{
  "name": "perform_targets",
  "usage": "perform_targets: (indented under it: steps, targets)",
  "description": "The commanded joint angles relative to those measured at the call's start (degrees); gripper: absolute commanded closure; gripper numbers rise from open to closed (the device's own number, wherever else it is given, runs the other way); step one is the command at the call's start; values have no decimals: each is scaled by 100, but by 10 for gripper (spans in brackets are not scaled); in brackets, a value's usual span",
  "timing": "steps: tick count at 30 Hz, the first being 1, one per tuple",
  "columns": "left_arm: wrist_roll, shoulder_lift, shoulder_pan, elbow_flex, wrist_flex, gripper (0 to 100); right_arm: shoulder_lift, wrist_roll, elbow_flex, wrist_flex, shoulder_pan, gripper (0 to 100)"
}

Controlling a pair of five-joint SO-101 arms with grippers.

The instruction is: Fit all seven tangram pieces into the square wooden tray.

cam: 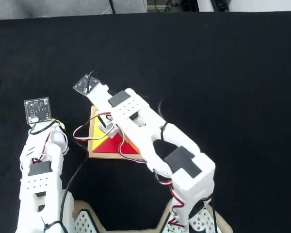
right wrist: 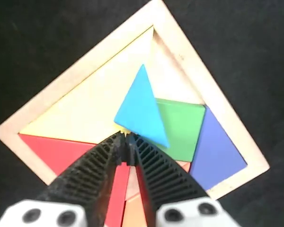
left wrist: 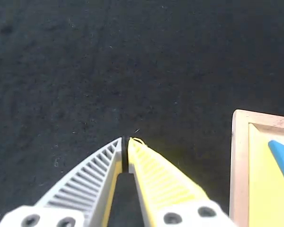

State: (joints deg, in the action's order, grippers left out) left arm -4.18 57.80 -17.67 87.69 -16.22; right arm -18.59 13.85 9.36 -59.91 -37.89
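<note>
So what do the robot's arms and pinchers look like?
Both arms are white plastic with black motor blocks and red and black wires. The left arm ends in the left gripper, which has one white and one yellow ribbed finger. The right arm ends in the right gripper, whose ribbed fingers are black.

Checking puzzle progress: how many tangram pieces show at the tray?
6: yellow, red, green, violet and orange in the tray, light-blue triangle atop them; right gripper may hide more.
</note>
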Motion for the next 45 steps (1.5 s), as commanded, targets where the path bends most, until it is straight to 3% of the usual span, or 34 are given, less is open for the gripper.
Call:
perform_targets:
  steps: [1,14,20,26,45]
  targets:
    - [35,105,13,-136,18,970,-22,-62,-470,97,-35,988]
    - [9,97,277,-75,9,970,-110,-62,-690,396,290,988]
    - [9,105,259,-84,9,970,523,-158,-549,97,79,988]
    - [220,105,-75,-154,9,970,840,-422,-92,976,-185,988]
    - [255,105,-48,-154,9,970,-725,-299,-1226,844,149,988]
